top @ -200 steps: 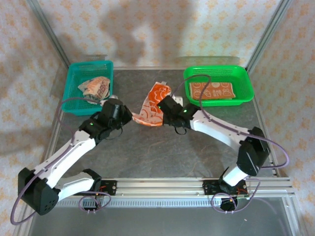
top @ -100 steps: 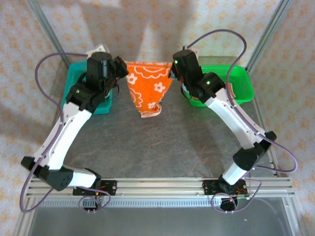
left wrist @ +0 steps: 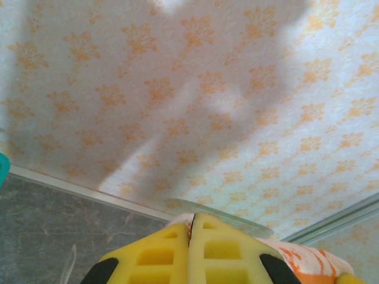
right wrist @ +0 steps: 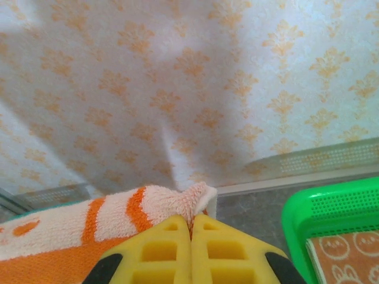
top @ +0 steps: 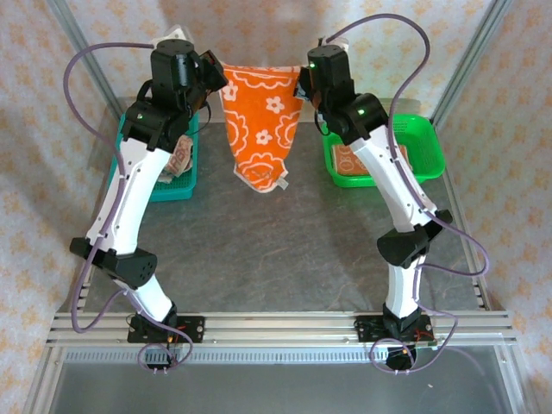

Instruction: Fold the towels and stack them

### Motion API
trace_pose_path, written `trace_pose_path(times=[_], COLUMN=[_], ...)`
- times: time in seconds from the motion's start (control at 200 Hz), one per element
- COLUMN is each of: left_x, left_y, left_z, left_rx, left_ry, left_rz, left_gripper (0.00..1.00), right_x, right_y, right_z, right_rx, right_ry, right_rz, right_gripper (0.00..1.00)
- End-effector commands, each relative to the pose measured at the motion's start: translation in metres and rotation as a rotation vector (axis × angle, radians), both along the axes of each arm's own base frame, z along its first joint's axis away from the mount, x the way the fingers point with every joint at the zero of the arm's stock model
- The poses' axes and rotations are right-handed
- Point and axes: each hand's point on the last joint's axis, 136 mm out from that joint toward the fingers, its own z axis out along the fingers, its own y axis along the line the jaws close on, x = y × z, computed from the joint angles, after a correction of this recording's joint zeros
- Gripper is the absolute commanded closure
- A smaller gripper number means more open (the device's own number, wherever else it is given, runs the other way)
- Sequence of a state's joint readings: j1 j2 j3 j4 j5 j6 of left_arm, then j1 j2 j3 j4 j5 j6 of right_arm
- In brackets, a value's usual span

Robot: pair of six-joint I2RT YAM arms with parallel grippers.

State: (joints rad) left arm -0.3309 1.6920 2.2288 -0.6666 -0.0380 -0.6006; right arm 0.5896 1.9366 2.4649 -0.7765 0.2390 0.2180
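An orange towel (top: 259, 121) with white flowers hangs spread between both raised arms, high above the back of the table, its lower tip dangling. My left gripper (top: 217, 76) is shut on its left top corner, and the cloth peeks between the yellow fingers (left wrist: 192, 220). My right gripper (top: 302, 79) is shut on the right top corner (right wrist: 177, 204). A crumpled towel (top: 177, 162) lies in the teal basket (top: 177, 185). A folded towel (top: 362, 164) lies flat in the green basket (top: 427, 147).
The grey tabletop (top: 276, 250) lies open below the hanging cloth. Patterned walls and metal frame posts (top: 82, 52) close in the back and sides. The arms' bases sit on the rail (top: 276, 328) at the near edge.
Both arms have lifted from low over the table to high at the back, pulling the orange towel up and stretching it out between them.
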Motion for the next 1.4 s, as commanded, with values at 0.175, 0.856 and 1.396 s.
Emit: trace_pose_path(times=[0.175, 0.856, 1.396], left_x=[-0.064, -0.185, 0.000], left_y=[0.015, 0.033, 0.014], left_z=[0.049, 0.017, -0.131], left_rx=[-0.073, -0.253, -0.011], left_ry=[-0.098, -0.078, 0.267], left_rz=[-0.032, -0.019, 0.064], left_gripper=[1.00, 1.00, 1.00], right_x=[-0.045, -0.170, -0.015], right_y=[0.000, -0.018, 0.025], right_z=[0.043, 0.029, -0.108], right_rx=[0.093, 0.086, -0.013], right_ry=[-0.035, 0.042, 0.358], right_rz=[0.142, 0.201, 0.168], right_gripper=[1.00, 1.00, 1.00])
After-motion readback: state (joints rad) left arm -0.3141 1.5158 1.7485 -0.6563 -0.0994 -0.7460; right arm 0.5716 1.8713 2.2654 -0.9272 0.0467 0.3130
